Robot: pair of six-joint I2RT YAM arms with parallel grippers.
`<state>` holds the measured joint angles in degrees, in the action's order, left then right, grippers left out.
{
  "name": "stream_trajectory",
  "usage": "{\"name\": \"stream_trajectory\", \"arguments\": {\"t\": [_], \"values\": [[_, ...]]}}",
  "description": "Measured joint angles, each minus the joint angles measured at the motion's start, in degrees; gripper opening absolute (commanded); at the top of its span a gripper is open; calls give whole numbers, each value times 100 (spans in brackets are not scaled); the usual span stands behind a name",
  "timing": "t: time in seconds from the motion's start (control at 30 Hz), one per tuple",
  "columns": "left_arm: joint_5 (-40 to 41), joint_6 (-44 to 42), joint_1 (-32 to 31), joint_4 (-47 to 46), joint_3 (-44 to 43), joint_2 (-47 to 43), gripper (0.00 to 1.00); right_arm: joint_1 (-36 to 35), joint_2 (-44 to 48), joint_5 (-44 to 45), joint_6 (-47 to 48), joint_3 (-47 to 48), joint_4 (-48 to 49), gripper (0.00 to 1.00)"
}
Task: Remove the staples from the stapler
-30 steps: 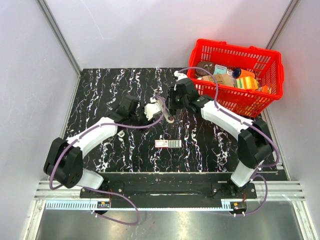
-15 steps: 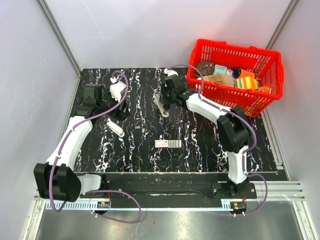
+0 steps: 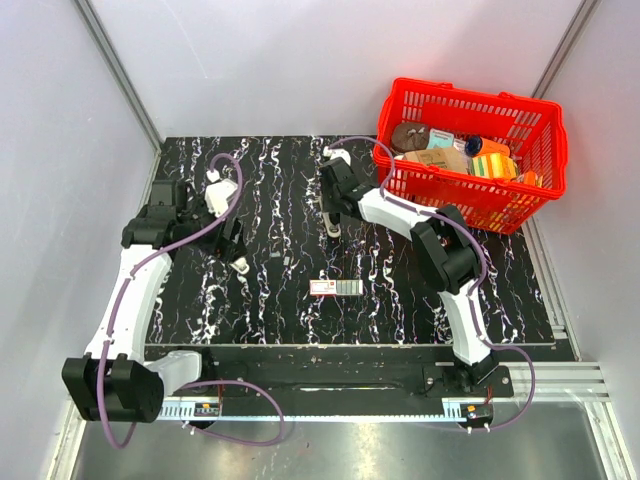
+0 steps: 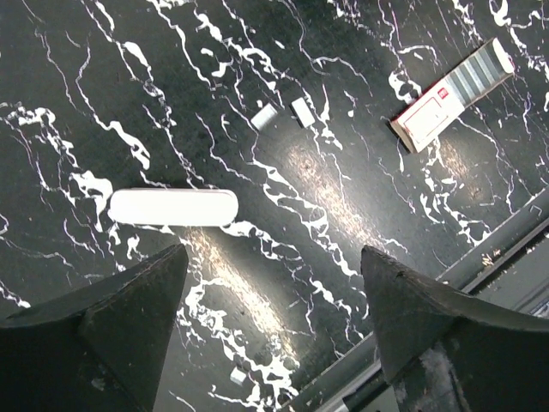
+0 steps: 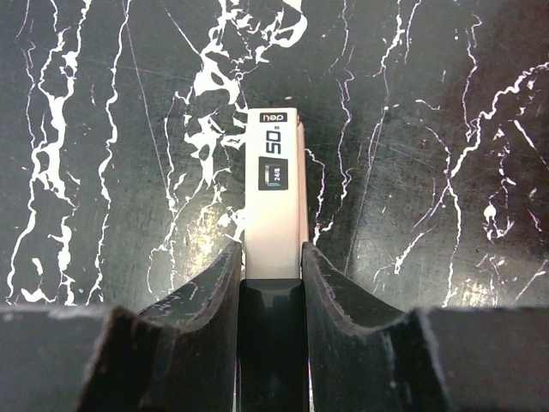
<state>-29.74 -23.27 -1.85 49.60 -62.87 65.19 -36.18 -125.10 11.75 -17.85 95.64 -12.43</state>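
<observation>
The stapler (image 5: 274, 206) is a pale beige bar with a black "50" label, low over the black marbled table. It also shows in the top view (image 3: 330, 222). My right gripper (image 5: 273, 262) is shut on its near end, and appears in the top view (image 3: 334, 203) at the table's back middle. A white oblong part (image 4: 171, 207) lies on the table at the left (image 3: 240, 265). The staples (image 4: 482, 72), a grey segmented strip, lie end to end with a red-and-white box (image 4: 426, 118) at mid-table (image 3: 348, 287). My left gripper (image 4: 273, 257) is open and empty above the table, beside the white part (image 3: 228, 238).
A red basket (image 3: 470, 208) holding several items stands at the back right, close to the right arm. Two small grey bits (image 4: 266, 116) lie between the white part and the box. The table's front rail (image 4: 480, 257) runs near the left gripper.
My left arm has swung away to the left, and the white part now lies on the table there. My right gripper has shifted slightly left and back with the stapler.
</observation>
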Motion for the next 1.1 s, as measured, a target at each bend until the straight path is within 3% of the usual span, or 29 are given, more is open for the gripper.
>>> {"name": "stream_trajectory", "arguments": {"t": [0.03,0.23,0.27,0.53,0.73,0.8,0.87,0.97,1.03,1.1], "values": [[7,-7,15,68,0,-37,99,-9,-7,74,-24,46,-74,37],[90,0,144,350,-13,-144,99,-181,-20,525,-210,223,-404,97],[155,28,149,382,-15,-201,99,-240,-20,634,-208,271,-481,100],[1128,393,442,295,-44,-1222,99,-789,389,1421,-494,472,-1285,99],[2111,815,575,-164,225,-2273,99,-1130,1958,518,-1296,-1084,-319,97],[2284,946,579,-175,271,-2531,99,-1161,2118,299,-1478,-1373,-260,95],[2385,1045,577,-208,271,-2573,99,-1248,1832,485,-1622,-1086,-643,97],[2470,1178,579,-208,289,-2487,99,-1615,1071,1182,-1810,-155,-1473,80],[2507,1261,577,-208,321,-2479,99,-1943,817,1436,-2052,114,-1797,60],[2553,1333,579,-197,350,-2470,99,-2212,848,1373,-2243,-9,-1812,34]]}}
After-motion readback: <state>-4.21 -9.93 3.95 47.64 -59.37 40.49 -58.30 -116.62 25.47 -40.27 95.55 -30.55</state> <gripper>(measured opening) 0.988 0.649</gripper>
